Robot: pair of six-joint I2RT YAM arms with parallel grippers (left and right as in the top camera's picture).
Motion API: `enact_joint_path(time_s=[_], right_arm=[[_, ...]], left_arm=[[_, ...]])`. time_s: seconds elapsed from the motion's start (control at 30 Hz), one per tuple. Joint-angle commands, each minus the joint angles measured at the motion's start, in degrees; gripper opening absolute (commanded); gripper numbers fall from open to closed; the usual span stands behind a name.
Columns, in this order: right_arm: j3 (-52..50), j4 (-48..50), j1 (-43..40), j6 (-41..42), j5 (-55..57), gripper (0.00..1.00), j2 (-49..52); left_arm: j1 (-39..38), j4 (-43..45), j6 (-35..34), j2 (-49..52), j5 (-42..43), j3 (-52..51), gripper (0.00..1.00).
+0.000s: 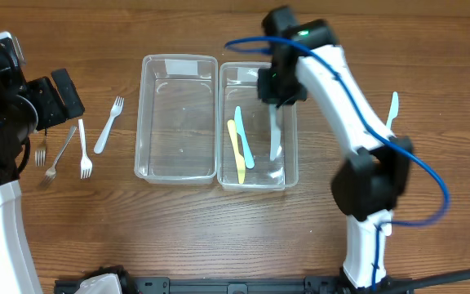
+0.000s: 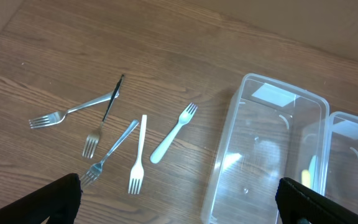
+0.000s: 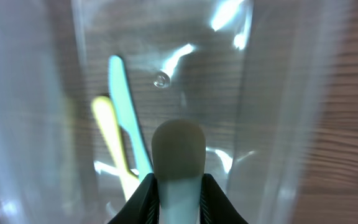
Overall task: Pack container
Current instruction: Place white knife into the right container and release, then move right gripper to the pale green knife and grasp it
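Overhead view showed the right claw (image 1: 277, 96) reaching down into the right container (image 1: 251, 184). It was pinched narrow on the upper end of a pale utensil (image 1: 276, 139) whose lower part hung inside the box, beside a blue knife (image 1: 244, 139) and a yellow spoon (image 1: 237, 153) lying on its floor. Whether the held tip touched the bottom could not be told. From the right wrist, the two fingers (image 3: 143, 199) sat on either side of the rounded, flat handle, close together with the plastic clamped between them. The left container (image 1: 178, 122) beside it held nothing. The left claw (image 2: 179, 202) stood wide and empty over the tabletop (image 1: 178, 237), near the white plastic forks (image 1: 108, 125) and metal forks (image 1: 59, 157) scattered there. One more pale teal utensil (image 1: 392, 110) lay well apart on the far right. Such cutlery looked thin, light and smooth, so it was likely to slip or swivel in a pinch. The best hold seemed to be across the narrow width of the handle, near its middle for balance. Pieces lying flat would probably be awkward to get under. The clear boxes looked light and thin-walled, so a knock against a rim could well shift them.
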Motion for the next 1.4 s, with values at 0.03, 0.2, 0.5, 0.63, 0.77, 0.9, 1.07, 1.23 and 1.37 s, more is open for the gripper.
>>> enact_joint_path(time_s=[0.03, 0.2, 0.5, 0.63, 0.77, 0.9, 1.07, 1.23, 1.37], right_arm=[[-0.1, -0.5, 1.3, 0.9, -1.0, 0.06, 3.6], [0.0, -0.6, 1.3, -0.9, -0.9, 0.39, 3.2], [6.5, -2.6, -3.4, -4.3, 1.2, 0.46, -5.1], [12.9, -5.8, -13.5, -4.3, 1.4, 0.72, -11.0], [13.6, -7.6, -25.0, -4.2, 1.3, 0.99, -14.1], [11.9, -9.6, -33.5, -5.8, 1.7, 1.00, -13.4], [6.6, -9.0, -40.3, -8.6, 1.7, 1.00, -10.7], [-3.5, -4.0, -42.1, -11.9, 1.7, 1.00, -9.1], [-13.2, 3.6, -42.2, -13.4, 1.7, 1.00, -9.1]], left_arm=[[0.4, 0.3, 1.1, 0.0, 1.0, 0.8, 1.00], [0.4, 0.4, 1.1, 0.0, 1.0, 0.8, 1.00], [0.4, 1.3, 1.1, 0.1, 1.0, 0.8, 1.00], [0.4, 0.0, 1.1, 0.1, 1.0, 0.8, 1.00], [0.4, 0.0, 1.1, 0.1, 1.0, 0.8, 1.00], [0.4, 0.2, 1.1, 0.1, 1.0, 0.8, 1.00], [0.4, 0.3, 1.1, 0.1, 1.0, 0.8, 1.00], [0.4, 0.7, 1.0, 0.1, 1.0, 0.8, 1.00], [0.4, 0.9, 1.0, 0.1, 1.0, 0.8, 1.00]])
